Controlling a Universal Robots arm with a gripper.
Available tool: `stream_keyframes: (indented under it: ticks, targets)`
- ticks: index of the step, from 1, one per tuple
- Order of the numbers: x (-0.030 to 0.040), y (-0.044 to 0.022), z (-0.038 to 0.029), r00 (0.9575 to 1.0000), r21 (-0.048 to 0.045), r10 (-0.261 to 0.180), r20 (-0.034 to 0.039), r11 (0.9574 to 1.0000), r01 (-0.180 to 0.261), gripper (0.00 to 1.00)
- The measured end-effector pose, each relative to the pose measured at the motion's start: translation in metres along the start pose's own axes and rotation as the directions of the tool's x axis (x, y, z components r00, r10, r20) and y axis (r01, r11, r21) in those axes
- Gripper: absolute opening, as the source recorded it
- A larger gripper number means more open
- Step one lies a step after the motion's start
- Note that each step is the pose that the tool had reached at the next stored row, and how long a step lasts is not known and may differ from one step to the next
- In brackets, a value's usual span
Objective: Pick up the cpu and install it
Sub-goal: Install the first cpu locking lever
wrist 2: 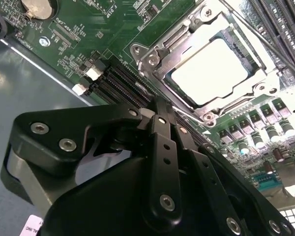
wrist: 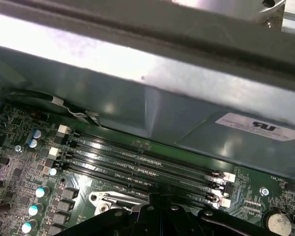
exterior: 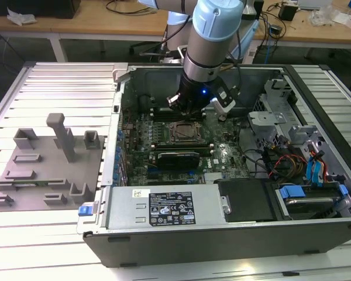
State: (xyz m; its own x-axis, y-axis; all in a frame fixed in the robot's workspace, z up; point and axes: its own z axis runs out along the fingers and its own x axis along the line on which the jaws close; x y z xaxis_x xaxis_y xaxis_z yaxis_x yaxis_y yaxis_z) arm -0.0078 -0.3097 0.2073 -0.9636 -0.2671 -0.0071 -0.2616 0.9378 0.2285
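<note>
The cpu [wrist 2: 219, 73] is seen seated flat in the socket frame [wrist 2: 160, 51], just beyond the claw [wrist 2: 160, 105], whose fingers are closed together on nothing.

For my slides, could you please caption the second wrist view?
Gripper above the motherboard, beside the socket where the cpu sits.

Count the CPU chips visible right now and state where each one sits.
1. The cpu lies flat inside the socket frame on the motherboard, seen in the second wrist view just beyond the gripper. The arm could be hiding others.
</note>
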Motion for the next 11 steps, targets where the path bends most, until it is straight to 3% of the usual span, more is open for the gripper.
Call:
stream_keyframes:
  ticks: [11]
  targets:
    - [0.0002, 0.0028, -0.0012, 0.9999, -0.0001, -0.011, -0.0021, 0.9999, 0.011, 0.11]
